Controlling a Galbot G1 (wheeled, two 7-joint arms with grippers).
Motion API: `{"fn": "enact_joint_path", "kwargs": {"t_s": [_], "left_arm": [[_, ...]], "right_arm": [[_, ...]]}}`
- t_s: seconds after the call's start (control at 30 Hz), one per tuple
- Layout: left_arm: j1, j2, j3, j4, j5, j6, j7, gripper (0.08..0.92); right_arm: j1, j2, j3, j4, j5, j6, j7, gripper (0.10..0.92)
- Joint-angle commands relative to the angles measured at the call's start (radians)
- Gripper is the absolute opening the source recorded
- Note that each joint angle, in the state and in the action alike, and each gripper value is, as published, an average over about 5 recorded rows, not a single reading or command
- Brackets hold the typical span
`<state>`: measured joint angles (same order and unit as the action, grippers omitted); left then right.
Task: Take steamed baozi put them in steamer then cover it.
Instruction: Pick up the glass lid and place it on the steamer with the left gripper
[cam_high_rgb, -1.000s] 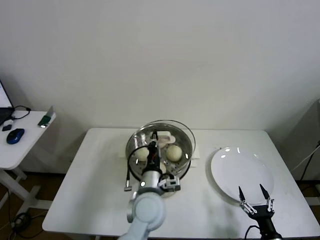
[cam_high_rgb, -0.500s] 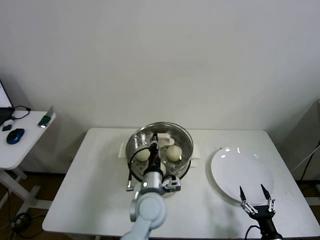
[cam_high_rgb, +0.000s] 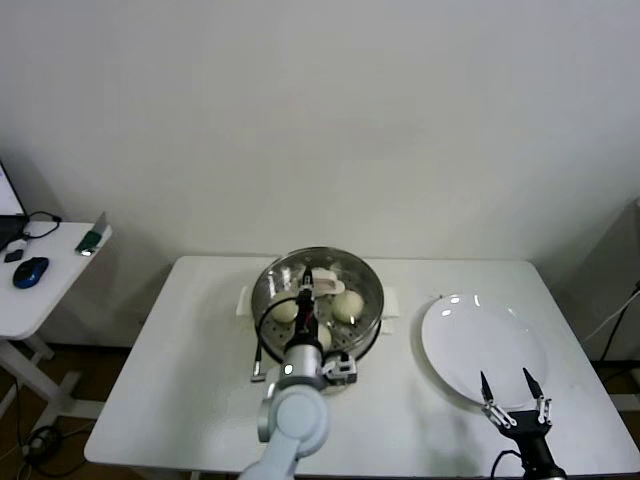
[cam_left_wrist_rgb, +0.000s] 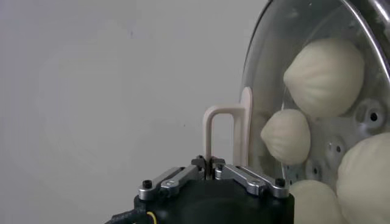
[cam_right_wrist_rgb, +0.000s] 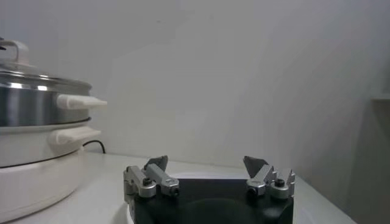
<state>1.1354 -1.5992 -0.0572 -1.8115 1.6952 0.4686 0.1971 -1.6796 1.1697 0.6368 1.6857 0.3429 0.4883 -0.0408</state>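
Presently, one table (cam_high_rgb: 180, 340), white, carrying all items listed; the steamer (cam_high_rgb: 268, 300) is taken as landmark, standing at the table's middle toward the wall. Baozi (cam_high_rgb: 346, 305): cream buns on the perforated tray inside the steamer, seen through glass; four show in the left wrist view, two plainly from the head. Cover (cam_high_rgb: 355, 270): clear glass lid with metal rim, lying over the steamer's mouth and seemingly level on its rim, though whether it is fully seated cannot be told. Cover handle (cam_left_wrist_rgb: 226, 137): cream loop at the lid's centre, its long axis running roughly across the steamer from left to right. Left gripper (cam_left_wrist_rgb: 209, 170): directly above the steamer's centre, jaws drawn narrow and pinched on the handle's bar, with the handle rising straight out from between the fingertips and the lid beyond it. Right gripper (cam_high_rgb: 512, 398): well off to the right of the steamer, at the table's near edge, jaws spread wide and holding nothing, idle. Plate (cam_high_rgb: 500, 335): flat, white, bare, to the right of the steamer, just beyond the right gripper. Assessment: loading looks complete and covering nearly so; the left arm alone is placed for what remains, and the likely next move is to part its jaws and lift straight up off the handle, so that the lid is not dragged aside.
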Motion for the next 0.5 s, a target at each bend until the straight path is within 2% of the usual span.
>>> {"fn": "enact_joint_path", "kwargs": {"t_s": [0.03, 0.37, 0.5], "left_arm": [[-0.002, 0.002, -0.006, 0.013, -0.003, -0.001, -0.012, 0.138], [0.008, 0.019, 0.016, -0.034, -0.036, 0.001, -0.014, 0.141], [0.019, 0.037, 0.026, -0.068, -0.054, 0.003, 0.003, 0.213]], "right_arm": [[0.0, 0.003, 0.0, 0.0, 0.0, 0.002, 0.001, 0.823], [-0.003, 0.004, -0.006, 0.009, 0.023, -0.027, 0.024, 0.823], [-0.006, 0.002, -0.012, 0.015, 0.049, -0.033, 0.056, 0.823]]}}
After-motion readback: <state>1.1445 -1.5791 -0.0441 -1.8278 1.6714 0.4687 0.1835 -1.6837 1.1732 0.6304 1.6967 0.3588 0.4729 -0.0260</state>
